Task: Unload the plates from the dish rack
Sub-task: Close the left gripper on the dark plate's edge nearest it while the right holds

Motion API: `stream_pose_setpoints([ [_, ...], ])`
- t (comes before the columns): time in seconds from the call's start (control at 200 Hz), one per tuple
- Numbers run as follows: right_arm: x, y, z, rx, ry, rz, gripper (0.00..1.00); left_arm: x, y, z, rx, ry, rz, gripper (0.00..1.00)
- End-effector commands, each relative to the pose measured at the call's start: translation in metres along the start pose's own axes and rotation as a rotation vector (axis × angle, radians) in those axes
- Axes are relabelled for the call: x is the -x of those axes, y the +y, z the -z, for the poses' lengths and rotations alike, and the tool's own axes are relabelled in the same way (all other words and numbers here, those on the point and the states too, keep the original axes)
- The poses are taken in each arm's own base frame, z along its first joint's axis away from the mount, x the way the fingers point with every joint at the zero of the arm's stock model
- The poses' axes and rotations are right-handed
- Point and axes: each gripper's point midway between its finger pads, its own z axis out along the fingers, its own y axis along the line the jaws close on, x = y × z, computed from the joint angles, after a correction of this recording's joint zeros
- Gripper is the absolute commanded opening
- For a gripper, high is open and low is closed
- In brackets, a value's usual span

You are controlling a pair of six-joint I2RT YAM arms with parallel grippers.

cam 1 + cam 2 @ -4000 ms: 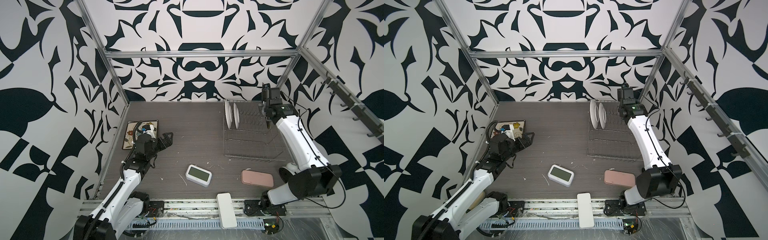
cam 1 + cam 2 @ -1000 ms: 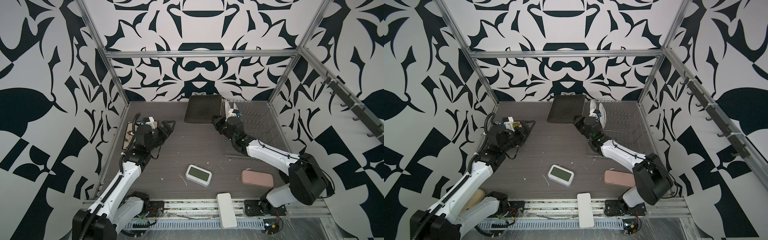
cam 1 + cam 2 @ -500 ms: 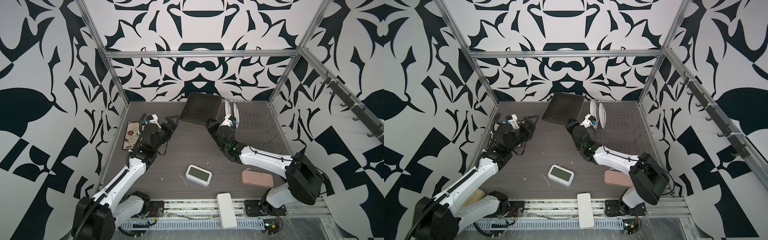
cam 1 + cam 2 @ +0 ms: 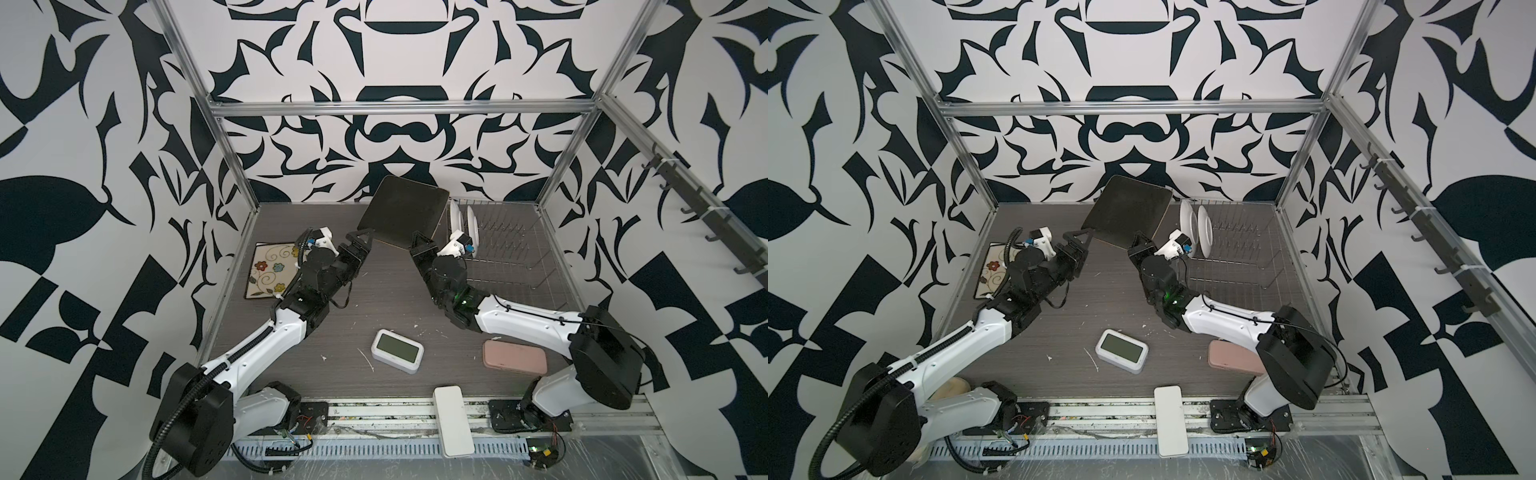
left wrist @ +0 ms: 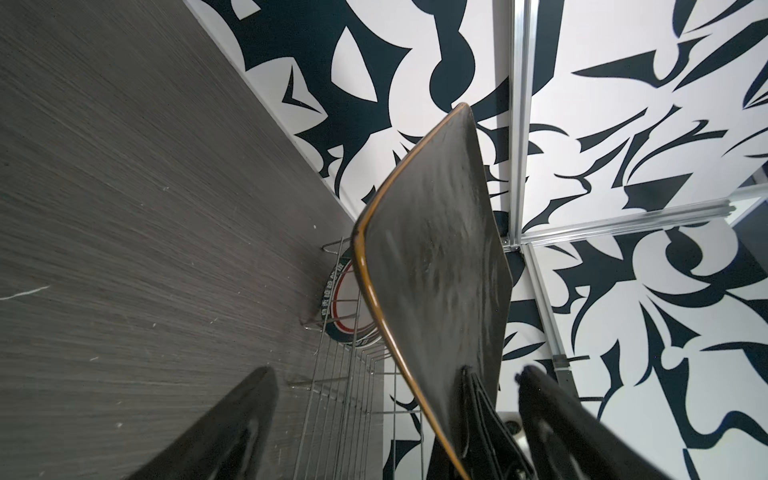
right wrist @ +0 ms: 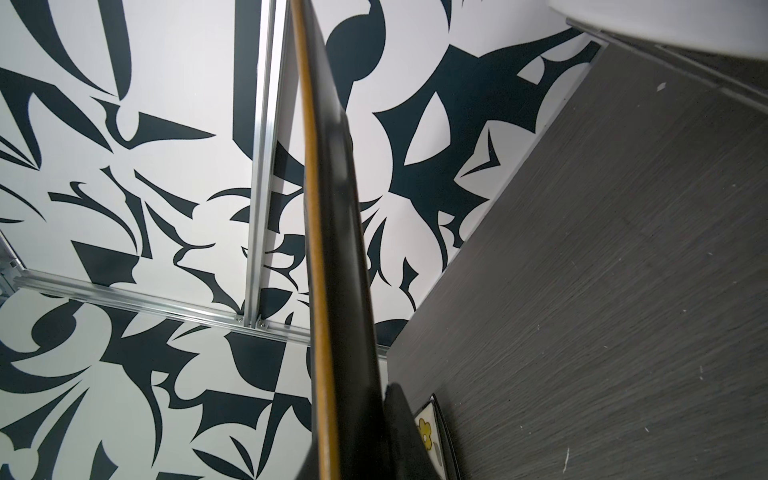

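Though dark, tan-rimmed square plate

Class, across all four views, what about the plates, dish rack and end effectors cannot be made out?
Floral square plate: in both top views, partly behind the left arm.
Round plates in the dish rack: edge-on in both top views, faces unseen.
Left end effector: open at the dark square plate's edge; contact unclear in a top view.
Right end effector: one finger hidden behind that plate in the right wrist view.
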Motion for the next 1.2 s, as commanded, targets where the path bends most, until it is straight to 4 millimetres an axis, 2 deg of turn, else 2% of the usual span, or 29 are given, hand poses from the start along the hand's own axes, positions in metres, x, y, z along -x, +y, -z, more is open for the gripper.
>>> stream_pose_setpoints([
  [0.0, 0.034, 0.102, 0.015, 0.298, -0.09, -0.25, 0.0, 0.006, -0.023, -0.005, -0.081, -0.038, 0.023, 0.92],
  [0.17, 0.027, 0.103, 0.014, 0.301, -0.073, -0.27, 0.0, -0.004, -0.027, -0.015, -0.128, -0.016, 0.05, 0.86],
  [0.185, 0.027, 0.103, 0.014, 0.302, -0.072, -0.27, 0.0, -0.004, -0.03, -0.014, -0.137, -0.018, 0.049, 0.82],
  [0.195, 0.026, 0.103, 0.014, 0.302, -0.072, -0.269, 0.0, -0.007, -0.022, -0.02, -0.121, -0.01, 0.048, 0.81],
  [0.27, 0.025, 0.101, 0.014, 0.298, -0.073, -0.274, 0.0, -0.013, -0.021, -0.026, -0.122, 0.0, 0.042, 0.76],
  [0.64, 0.024, 0.103, 0.015, 0.309, -0.063, -0.294, 0.0, -0.027, -0.028, -0.036, -0.179, 0.021, 0.071, 0.58],
  [0.94, 0.018, 0.1, 0.012, 0.303, -0.04, -0.306, 0.0, -0.025, -0.03, -0.038, -0.203, 0.007, 0.086, 0.49],
  [1.195, 0.017, 0.102, 0.013, 0.311, -0.03, -0.307, 0.0, -0.027, -0.029, -0.041, -0.204, 0.019, 0.099, 0.49],
])
